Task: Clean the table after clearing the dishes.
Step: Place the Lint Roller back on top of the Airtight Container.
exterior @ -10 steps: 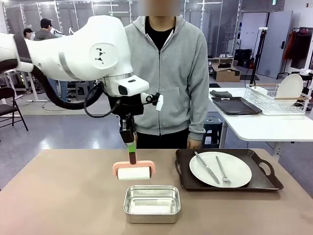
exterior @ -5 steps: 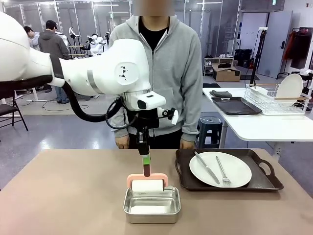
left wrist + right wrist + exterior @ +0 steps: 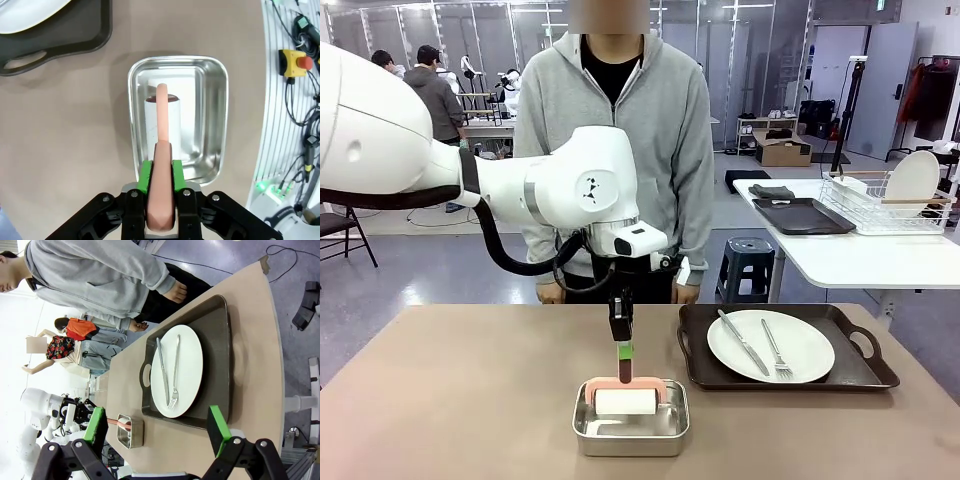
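Note:
My left gripper (image 3: 621, 350) is shut on the pink handle of a lint roller (image 3: 625, 400), whose white roll hangs inside a small steel pan (image 3: 631, 428) near the front of the tan table (image 3: 450, 400). The left wrist view looks down the handle: the gripper (image 3: 161, 172) clamps it, and the roller (image 3: 162, 112) lies low in the pan (image 3: 215, 125); whether it touches the bottom I cannot tell. To the right a dark tray (image 3: 860, 375) carries a white plate (image 3: 800, 345) with knife (image 3: 742, 340) and fork (image 3: 776, 350). My right gripper (image 3: 157, 420) is open, off the table's end, facing the plate (image 3: 187, 360).
A person (image 3: 620, 130) stands at the far edge with both hands down by the table. Behind to the right, a white side table (image 3: 850, 260) holds another dark tray (image 3: 800, 215) and a wire rack with a plate (image 3: 912, 180).
My left arm has carried the lint roller rightward and down, from above the table beside the pan into the pan. The person has shifted left.

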Controlling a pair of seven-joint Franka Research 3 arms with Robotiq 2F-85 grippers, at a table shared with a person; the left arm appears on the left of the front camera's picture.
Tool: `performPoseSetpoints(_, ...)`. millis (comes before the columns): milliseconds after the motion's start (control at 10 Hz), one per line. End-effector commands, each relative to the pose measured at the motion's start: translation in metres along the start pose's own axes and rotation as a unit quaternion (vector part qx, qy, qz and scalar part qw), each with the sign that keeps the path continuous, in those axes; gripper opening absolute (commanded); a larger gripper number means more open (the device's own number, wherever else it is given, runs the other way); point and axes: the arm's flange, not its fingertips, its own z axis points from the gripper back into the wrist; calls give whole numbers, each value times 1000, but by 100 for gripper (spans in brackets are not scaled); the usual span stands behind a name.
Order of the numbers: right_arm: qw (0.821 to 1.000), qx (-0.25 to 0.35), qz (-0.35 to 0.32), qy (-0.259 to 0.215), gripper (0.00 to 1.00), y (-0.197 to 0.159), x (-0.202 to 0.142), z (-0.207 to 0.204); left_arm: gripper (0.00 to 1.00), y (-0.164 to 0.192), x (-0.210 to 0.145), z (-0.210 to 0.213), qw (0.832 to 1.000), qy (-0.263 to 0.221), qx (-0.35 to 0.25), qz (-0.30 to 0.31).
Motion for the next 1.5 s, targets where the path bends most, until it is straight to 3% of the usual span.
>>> performPoseSetpoints(0,1000,3,1,0,100,2,-2,1,21,11,1,-3,1000,1,12,-12)
performPoseSetpoints(300,1000,3,1,0,100,2,-2,1,21,30,-3,-23,999,6,28,-31)
performPoseSetpoints(700,1000,3,1,0,100,2,-2,1,21,48,-15,-50,1000,18,21,-10)
performPoseSetpoints(800,1000,3,1,0,100,2,-2,1,21,48,-15,-43,1000,8,20,-14)
performPoseSetpoints(900,1000,3,1,0,100,2,-2,1,21,26,-1,-19,1000,3,-4,-8)
performPoseSetpoints(1400,1000,3,1,0,100,2,-2,1,21,26,-1,-19,1000,3,-4,-8)
